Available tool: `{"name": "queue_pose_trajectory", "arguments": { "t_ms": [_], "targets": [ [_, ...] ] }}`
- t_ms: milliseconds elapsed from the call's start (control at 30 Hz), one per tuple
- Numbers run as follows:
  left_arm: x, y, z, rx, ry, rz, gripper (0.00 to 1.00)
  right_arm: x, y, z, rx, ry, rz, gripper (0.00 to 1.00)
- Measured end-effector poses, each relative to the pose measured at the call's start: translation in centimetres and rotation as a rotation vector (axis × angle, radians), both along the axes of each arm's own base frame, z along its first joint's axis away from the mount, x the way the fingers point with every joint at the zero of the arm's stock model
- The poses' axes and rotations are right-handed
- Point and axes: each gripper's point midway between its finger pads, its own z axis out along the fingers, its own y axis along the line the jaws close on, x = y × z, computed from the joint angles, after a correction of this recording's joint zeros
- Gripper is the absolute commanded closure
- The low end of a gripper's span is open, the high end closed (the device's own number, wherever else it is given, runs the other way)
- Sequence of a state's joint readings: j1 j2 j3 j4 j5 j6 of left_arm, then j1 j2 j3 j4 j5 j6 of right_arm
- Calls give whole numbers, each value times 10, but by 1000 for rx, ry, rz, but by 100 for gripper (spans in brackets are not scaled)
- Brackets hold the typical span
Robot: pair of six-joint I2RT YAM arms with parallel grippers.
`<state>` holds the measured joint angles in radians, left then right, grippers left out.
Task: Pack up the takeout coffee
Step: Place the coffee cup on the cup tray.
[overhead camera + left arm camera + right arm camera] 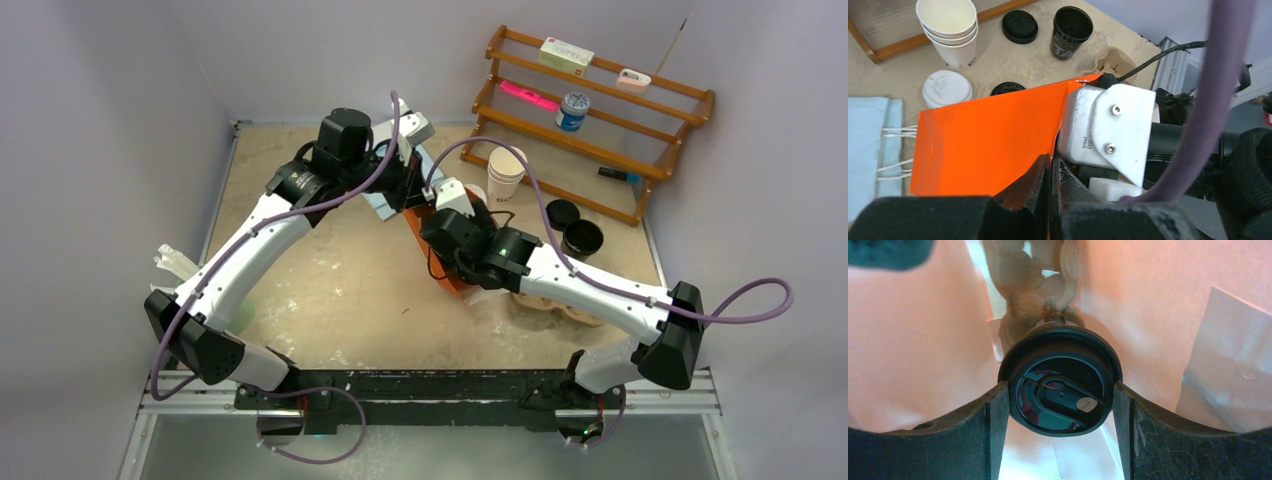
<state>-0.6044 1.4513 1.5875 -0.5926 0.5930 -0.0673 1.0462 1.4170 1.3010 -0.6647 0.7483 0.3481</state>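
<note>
**Lidded cup held inside the orange bag, bag rim pinched**

The left tool is pressed together on the top edge of the orange paper bag. The right tool reaches into the bag, its fingers clamped against opposite sides of the lidded black cup, with orange walls all around it. I cannot tell whether the cup rests on the bag's bottom. Outside, on the tabletop, an open black cup with white print stands just beside a loose black lid. A second black lid shows over the bag's edge, next to a white lid and the stacked white cups.
</note>
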Motion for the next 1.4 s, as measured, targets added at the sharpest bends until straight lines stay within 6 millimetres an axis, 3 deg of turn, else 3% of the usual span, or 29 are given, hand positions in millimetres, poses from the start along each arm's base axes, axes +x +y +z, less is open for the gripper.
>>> {"name": "queue_pose_trajectory", "arguments": {
  "t_ms": [367,833,1200,1400],
  "targets": [
    [8,6,-5,-57,81,0,100,-3,-15,34,74,-78,-8,100],
    [7,3,-12,-50,102,-15,100,-10,-31,-26,-80,-4,-31,100],
    [10,0,-18,-41,99,-32,100,-11,-12,-33,-17,30,14,100],
    [10,-2,-21,-41,108,-44,100,-12,-12,-42,-26,43,25,100]
  ]
}}
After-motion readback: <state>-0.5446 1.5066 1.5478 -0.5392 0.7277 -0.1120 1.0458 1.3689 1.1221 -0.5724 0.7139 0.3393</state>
